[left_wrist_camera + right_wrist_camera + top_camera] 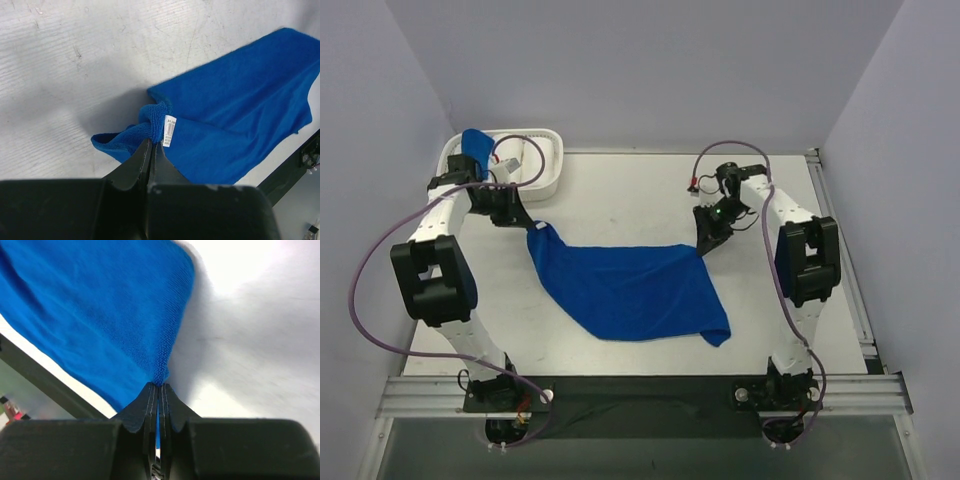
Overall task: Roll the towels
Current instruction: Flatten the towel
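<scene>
1. The towel [625, 290] is lying spread across the middle of the worktop [620, 200]. It is mostly flat, with its near right corner curling over toward the lower centre of the top view.
2. The left tool [151, 146] is gripping the towel's far left corner, jaws closed on a bunched fold just beside the white label [170, 131].
3. The right tool [158, 386] is gripping the far right corner, jaws shut tight on the cloth's edge.
4. Judging by this, the step in hand is straightening: both far corners are being held so the cloth can be drawn taut and laid square. No fold or roll is showing in it yet.
5. The next move is calling for the right tool to let go and take a fresh grip, while the left tool stays almost still.
6. At the upper left of the top view, a white basket [555, 160] is holding a second towel [473, 145], well apart from the spread one.
</scene>
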You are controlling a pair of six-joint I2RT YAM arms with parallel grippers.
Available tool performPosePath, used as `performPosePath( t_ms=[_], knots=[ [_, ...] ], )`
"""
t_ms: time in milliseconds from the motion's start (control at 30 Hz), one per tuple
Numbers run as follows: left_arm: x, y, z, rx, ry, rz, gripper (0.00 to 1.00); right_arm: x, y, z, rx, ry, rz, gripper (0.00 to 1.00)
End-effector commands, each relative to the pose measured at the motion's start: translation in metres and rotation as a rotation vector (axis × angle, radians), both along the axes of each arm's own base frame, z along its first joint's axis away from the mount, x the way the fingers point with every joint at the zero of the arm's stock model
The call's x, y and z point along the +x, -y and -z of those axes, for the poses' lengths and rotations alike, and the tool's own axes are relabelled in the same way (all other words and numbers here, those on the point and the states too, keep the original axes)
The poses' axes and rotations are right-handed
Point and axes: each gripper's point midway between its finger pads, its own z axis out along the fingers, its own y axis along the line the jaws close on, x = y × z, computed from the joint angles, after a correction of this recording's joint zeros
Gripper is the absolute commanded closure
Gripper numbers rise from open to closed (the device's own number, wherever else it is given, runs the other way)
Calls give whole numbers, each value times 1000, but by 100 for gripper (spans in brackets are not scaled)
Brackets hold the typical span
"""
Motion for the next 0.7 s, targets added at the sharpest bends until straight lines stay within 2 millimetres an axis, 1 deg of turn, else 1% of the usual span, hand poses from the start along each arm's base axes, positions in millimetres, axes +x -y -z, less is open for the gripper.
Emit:
performPosePath(
  t_ms=[0,33,67,100,133,167,200,233,267,300,333,367,400,433,500,533,567,633,667],
  knots=[
    [13,11,-19,-31,78,31,100,9,17,-65,-5,134,0,100],
    [12,13,-17,-31,74,34,100,9,16,-73,-5,168,-14,100],
    [11,14,-17,-31,73,35,100,6,15,-86,-2,207,-31,100],
    [11,15,-17,-30,73,35,100,-4,3,-88,2,212,-72,100],
    [11,14,-16,-28,72,34,100,-15,-4,-87,5,204,-103,100],
    [10,13,-15,-24,71,32,100,-39,-10,-78,2,162,-152,100],
    [9,12,-13,-17,70,32,100,-65,-30,-71,9,138,-244,100],
    [9,11,-12,-12,70,30,100,-85,-41,-64,2,120,-310,100],
    [8,10,-10,-10,65,29,100,-103,-50,-56,-3,112,-368,100],
    [9,9,-10,-8,65,25,100,-128,-52,-39,-26,62,-423,100],
    [9,8,-9,-8,63,25,100,-156,-66,-32,-40,52,-536,100],
    [9,9,-8,-9,61,26,100,-167,-69,-25,-52,42,-579,94],
    [10,9,-7,-10,59,24,100,-176,-69,-21,-61,31,-616,72],
    [10,9,-7,-12,58,25,100,-180,-67,-18,-60,13,-616,64],
    [11,8,-9,-13,61,22,100,-171,-64,-25,-35,21,-575,54],
    [12,8,-9,-14,62,21,100,-163,-64,-31,-21,39,-549,54],
    [11,9,-9,-15,61,24,100,-148,-58,-40,3,61,-491,54],
    [11,9,-9,-15,60,24,100,-132,-52,-50,13,98,-440,55],
    [11,10,-8,-17,58,25,100,-117,-47,-57,-2,141,-414,56]
  ],
)
